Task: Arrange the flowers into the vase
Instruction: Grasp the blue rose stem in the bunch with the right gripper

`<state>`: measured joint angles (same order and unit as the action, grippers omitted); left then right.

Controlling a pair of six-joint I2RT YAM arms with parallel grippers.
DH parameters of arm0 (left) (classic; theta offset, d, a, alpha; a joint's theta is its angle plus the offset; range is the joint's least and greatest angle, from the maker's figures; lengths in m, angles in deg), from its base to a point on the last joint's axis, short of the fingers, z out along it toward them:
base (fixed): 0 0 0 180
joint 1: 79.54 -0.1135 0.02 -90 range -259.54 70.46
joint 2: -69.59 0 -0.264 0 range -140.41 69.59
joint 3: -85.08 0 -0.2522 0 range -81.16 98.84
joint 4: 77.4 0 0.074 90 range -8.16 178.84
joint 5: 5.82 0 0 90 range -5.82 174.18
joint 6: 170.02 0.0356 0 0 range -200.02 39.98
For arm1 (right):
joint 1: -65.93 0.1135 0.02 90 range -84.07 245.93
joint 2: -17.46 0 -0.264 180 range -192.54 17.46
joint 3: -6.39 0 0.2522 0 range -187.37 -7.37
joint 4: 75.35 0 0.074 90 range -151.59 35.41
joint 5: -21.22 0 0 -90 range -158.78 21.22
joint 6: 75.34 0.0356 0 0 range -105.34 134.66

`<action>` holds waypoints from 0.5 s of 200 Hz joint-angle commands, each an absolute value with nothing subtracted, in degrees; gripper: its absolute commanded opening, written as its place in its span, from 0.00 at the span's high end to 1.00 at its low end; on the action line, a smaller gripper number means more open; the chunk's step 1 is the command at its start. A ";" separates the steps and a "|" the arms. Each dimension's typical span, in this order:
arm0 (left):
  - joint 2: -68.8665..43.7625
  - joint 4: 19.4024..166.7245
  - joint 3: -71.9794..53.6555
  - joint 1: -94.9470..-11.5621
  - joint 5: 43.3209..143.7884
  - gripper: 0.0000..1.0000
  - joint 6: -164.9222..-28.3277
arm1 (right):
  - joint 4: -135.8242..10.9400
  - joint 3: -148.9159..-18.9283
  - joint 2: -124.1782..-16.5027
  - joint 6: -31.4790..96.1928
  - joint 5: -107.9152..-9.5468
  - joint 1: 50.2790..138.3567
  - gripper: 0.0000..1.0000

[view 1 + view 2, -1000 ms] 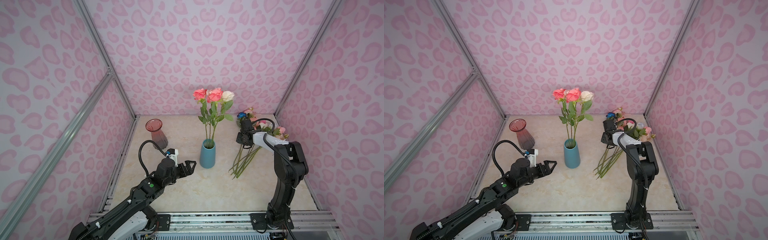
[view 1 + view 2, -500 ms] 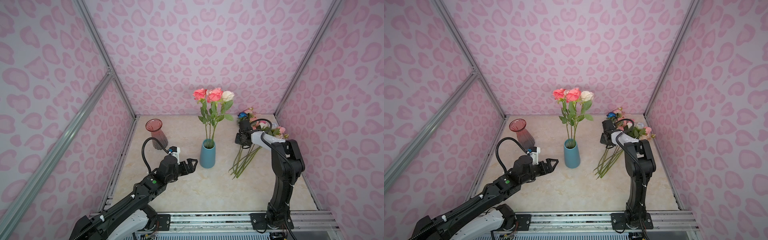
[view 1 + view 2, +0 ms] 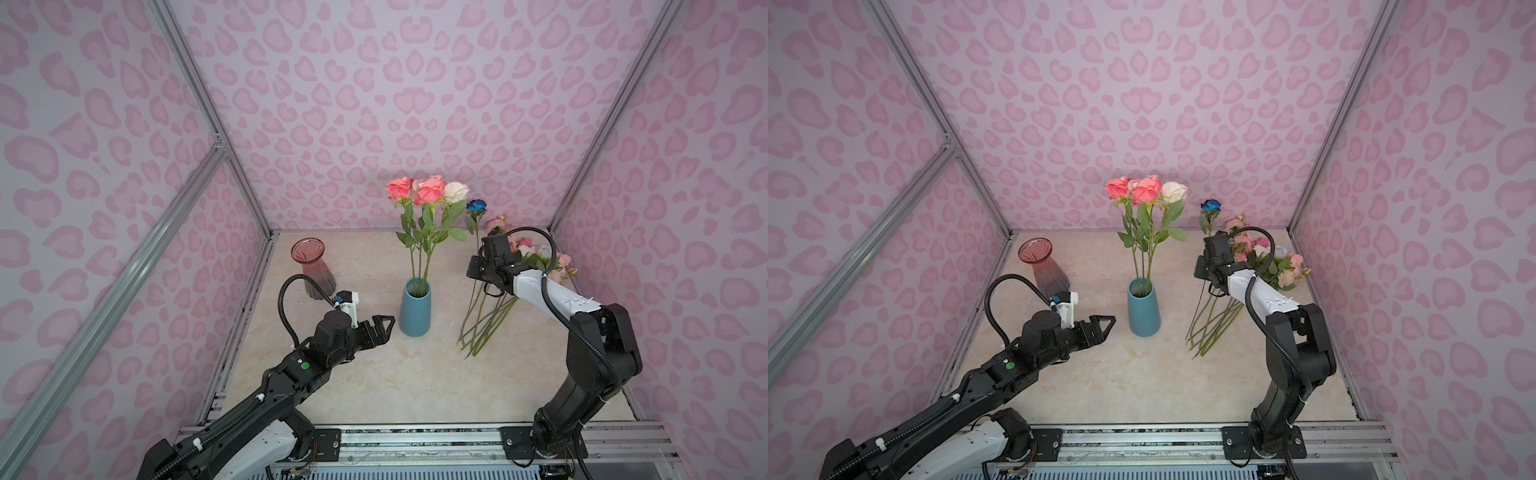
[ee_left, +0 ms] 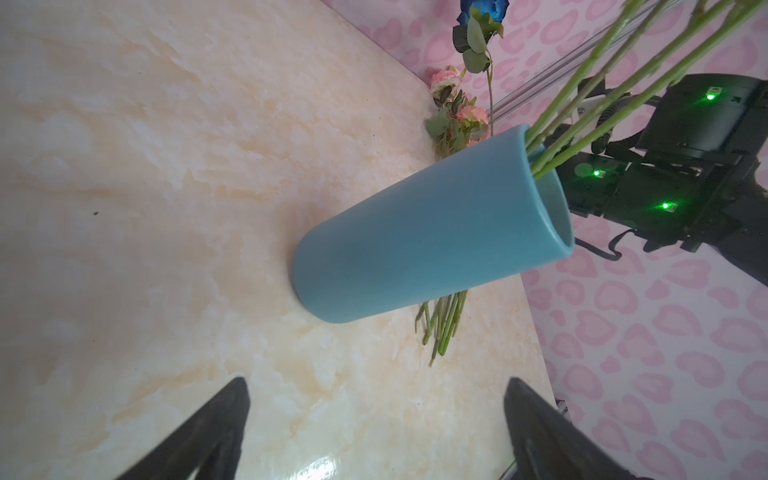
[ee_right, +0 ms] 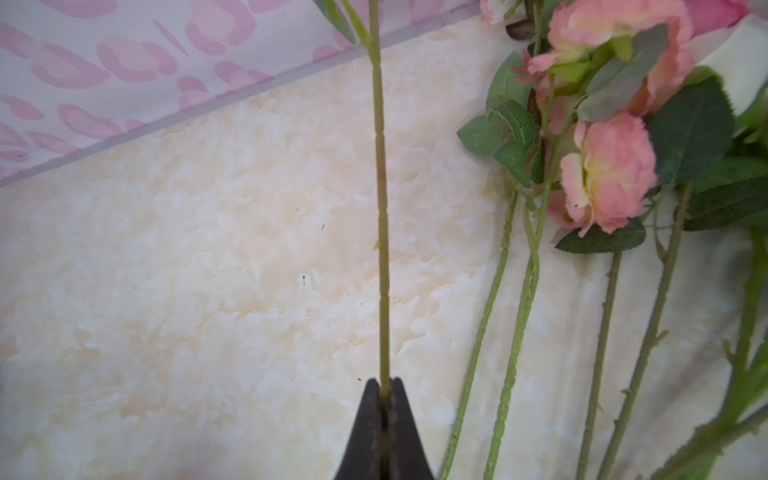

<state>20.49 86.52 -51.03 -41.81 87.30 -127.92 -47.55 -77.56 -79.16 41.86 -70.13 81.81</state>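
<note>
The right jaws pinch the green stem [image 5: 380, 208] of the deep blue rose [image 3: 476, 205], upright near the counter's [image 3: 374, 386] far right corner beside the loose flowers [image 3: 536, 254] lying there, while 4 roses [image 3: 428, 192] stand in the blue vase [image 3: 415, 311] mid-counter and the left jaws hang spread and empty just beside it.

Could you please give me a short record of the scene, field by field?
blue vase: upright mid-table, holding four flowers, two coral and two pale
red glass vase: back left, no flowers in it
right gripper: shut on the stem of the deep blue rose, bloom up
left gripper: open, empty, beside the blue vase
loose flowers: lying on the table, right side
</note>
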 commanded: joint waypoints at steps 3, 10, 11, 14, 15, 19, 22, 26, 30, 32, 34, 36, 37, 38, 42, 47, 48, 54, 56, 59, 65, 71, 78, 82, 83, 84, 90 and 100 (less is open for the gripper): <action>22.72 84.69 -51.08 -41.86 85.49 0.03 -126.91 | -49.88 -75.77 -74.77 41.68 -72.10 82.81 0.97; 23.42 84.25 -51.12 -41.85 84.95 0.03 -126.76 | -50.57 -74.79 -72.92 41.64 -72.78 83.20 0.97; 23.52 84.13 -51.15 -41.84 84.87 0.03 -126.72 | -50.72 -74.65 -72.64 41.59 -72.89 83.23 0.97; 23.85 83.89 -51.19 -41.87 84.61 0.03 -126.58 | -51.03 -74.18 -71.76 41.61 -73.13 83.32 0.97; 23.96 83.82 -51.15 -41.86 84.48 0.03 -126.59 | -51.17 -74.04 -71.45 41.63 -73.20 83.37 0.97; 24.46 83.38 -51.18 -41.84 84.11 0.03 -126.41 | -51.67 -73.38 -70.28 41.72 -73.42 83.54 0.97; 24.73 83.21 -51.18 -41.85 83.91 0.03 -126.32 | -52.12 -72.79 -69.36 41.73 -73.64 83.67 0.97; 25.24 82.78 -51.16 -41.88 83.49 0.03 -126.19 | -52.76 -72.11 -68.15 41.75 -73.85 83.76 0.97; 25.69 82.41 -51.05 -41.84 82.97 0.03 -126.02 | -53.45 -71.23 -66.89 41.49 -73.73 83.94 0.97; 25.96 82.14 -51.09 -41.88 82.80 0.03 -125.88 | -53.95 -70.86 -66.23 41.29 -73.67 83.90 0.97; 26.25 81.96 -51.01 -41.89 82.61 0.03 -125.78 | -54.43 -70.44 -65.64 41.22 -73.63 83.94 0.97; 26.50 81.76 -50.97 -41.85 82.32 0.03 -125.76 | -54.90 -70.05 -65.01 41.21 -73.49 83.99 0.97; 26.60 81.70 -50.99 -41.89 82.20 0.03 -125.74 | -55.13 -69.82 -64.65 41.20 -73.51 83.97 0.97; 26.78 81.62 -51.00 -41.86 82.05 0.03 -125.73 | -55.37 -69.62 -64.33 41.16 -73.52 84.05 0.97; 27.34 81.28 -50.97 -41.84 81.49 0.03 -125.60 | -56.20 -68.77 -63.15 41.20 -73.51 84.15 0.97; 28.22 80.88 -51.01 -41.88 80.77 0.03 -125.39 | -57.30 -67.84 -61.49 41.20 -73.56 84.26 0.97; 28.38 80.82 -51.02 -41.86 80.63 0.03 -125.38 | -57.56 -67.71 -61.17 41.20 -73.59 84.24 0.97; 29.48 80.44 -51.09 -41.88 79.53 0.03 -125.18 | -58.58 -66.59 -59.35 41.29 -74.21 84.43 0.97; 29.86 80.31 -51.08 -41.89 79.00 0.03 -125.15 | -58.77 -66.30 -58.78 41.35 -74.38 84.51 0.97; 30.52 80.09 -51.10 -41.86 78.27 0.03 -125.19 | -59.17 -65.99 -57.96 41.37 -74.67 84.63 0.97; 31.70 79.74 -51.32 -41.84 76.82 0.03 -125.28 | -59.66 -65.34 -56.27 41.33 -75.31 84.92 0.97; 33.20 79.62 -51.57 -41.89 75.50 0.03 -125.36 | -60.19 -64.91 -54.75 41.13 -76.00 85.26 0.97; 34.90 79.56 -52.07 -41.86 73.88 0.03 -125.49 | -60.74 -64.44 -53.06 40.66 -76.71 85.86 0.97; 35.91 79.61 -52.37 -41.88 73.18 0.03 -125.64 | -61.04 -64.32 -52.19 40.30 -77.07 86.27 0.97; 36.18 79.66 -52.44 -41.86 72.97 0.03 -125.64 | -61.10 -64.28 -52.08 40.22 -77.10 86.39 0.97; 36.41 79.64 -52.52 -41.85 72.78 0.03 -125.72 | -61.17 -64.26 -51.81 40.18 -77.12 86.44 0.97; 37.92 79.69 -53.08 -41.89 71.64 0.02 -125.87 | -61.57 -64.16 -50.57 39.44 -77.22 87.01 0.97; 40.45 79.91 -54.00 -41.84 69.75 0.02 -126.01 | -61.68 -64.60 -48.80 38.72 -77.53 88.00 0.97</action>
